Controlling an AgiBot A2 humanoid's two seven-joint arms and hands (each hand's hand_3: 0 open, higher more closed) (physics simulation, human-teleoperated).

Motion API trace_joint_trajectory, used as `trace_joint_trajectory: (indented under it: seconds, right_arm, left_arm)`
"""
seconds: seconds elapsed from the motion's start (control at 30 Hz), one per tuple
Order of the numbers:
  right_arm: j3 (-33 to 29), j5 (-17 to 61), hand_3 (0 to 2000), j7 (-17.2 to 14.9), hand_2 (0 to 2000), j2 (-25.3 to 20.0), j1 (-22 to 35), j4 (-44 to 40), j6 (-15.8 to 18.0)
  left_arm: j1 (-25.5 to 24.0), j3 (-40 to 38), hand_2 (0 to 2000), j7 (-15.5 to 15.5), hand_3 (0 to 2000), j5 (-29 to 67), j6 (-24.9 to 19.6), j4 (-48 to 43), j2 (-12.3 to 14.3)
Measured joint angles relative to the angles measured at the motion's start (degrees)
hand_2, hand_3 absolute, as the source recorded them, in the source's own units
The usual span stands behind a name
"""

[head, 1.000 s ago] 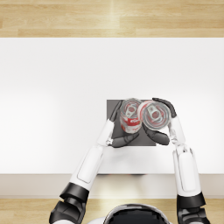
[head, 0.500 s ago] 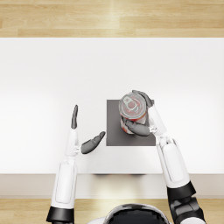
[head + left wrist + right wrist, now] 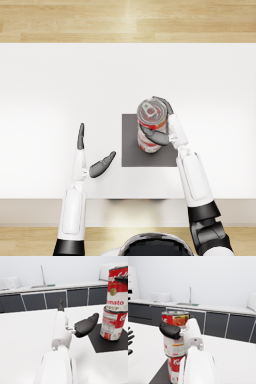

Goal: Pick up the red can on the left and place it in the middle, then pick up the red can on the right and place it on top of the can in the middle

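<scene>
Where white table meets wood floor, dark mat, kitchen counter behind.

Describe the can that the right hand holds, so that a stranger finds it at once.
On the white table lies a dark square mat with two red soup cans stacked on it. The upper can is the one the right hand grips; the lower can stands on the mat, untouched.
</scene>
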Motion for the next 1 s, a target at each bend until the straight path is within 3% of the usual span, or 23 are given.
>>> trace_joint_trajectory:
  seconds: [0.1,0.13,0.17,0.23,0.27,0.5,0.8,0.9,1.0]
  right_arm:
    - [-0.52,-0.09,1520,0.95,2000,-0.18,-0.26,-1.82,-0.74]
    - [-0.7,-0.1,1193,1.02,639,-0.18,-0.49,-1.97,-0.16]
    - [-0.86,-0.11,867,1.03,0,-0.15,-0.85,-2.07,0.48]
    - [-0.96,-0.07,213,0.1,0,-0.02,-1.82,-1.82,-0.58]
    - [-0.91,-0.04,0,-0.31,0,0.06,-2.32,-1.36,-1.57]
    - [-1.82,0.01,0,-1.23,0,0.19,-4.43,6.02,-2.98]
    - [-3.72,0.03,0,1.09,0,0.41,-6.94,19.47,-3.99]
    - [-6.94,0.03,0,1.19,0,0.56,-8.11,24.55,-4.03]
    - [-12.94,0.02,0,3.89,0,0.61,-9.82,28.27,-4.05]
  left_arm:
    - [-0.37,-0.13,0,0.0,0,0.0,0.0,0.36,0.14]
    - [-0.47,-0.2,0,0.0,0,0.0,0.0,0.43,0.19]
    - [-0.54,-0.2,0,0.0,0,0.0,0.0,0.47,0.24]
    - [-0.62,-0.25,0,0.0,0,0.0,0.0,0.53,0.36]
    - [-0.58,-0.23,0,0.0,0,0.0,0.0,0.61,0.43]
    - [-0.33,-0.27,0,0.0,0,0.0,0.0,-0.88,0.92]
    - [0.1,-0.14,0,0.0,0,0.0,0.0,-5.23,1.54]
    - [0.86,-2.09,0,0.0,0,0.0,0.0,-8.38,1.74]
    - [2.29,-5.33,0,0.0,0,-0.01,0.0,-11.27,1.64]
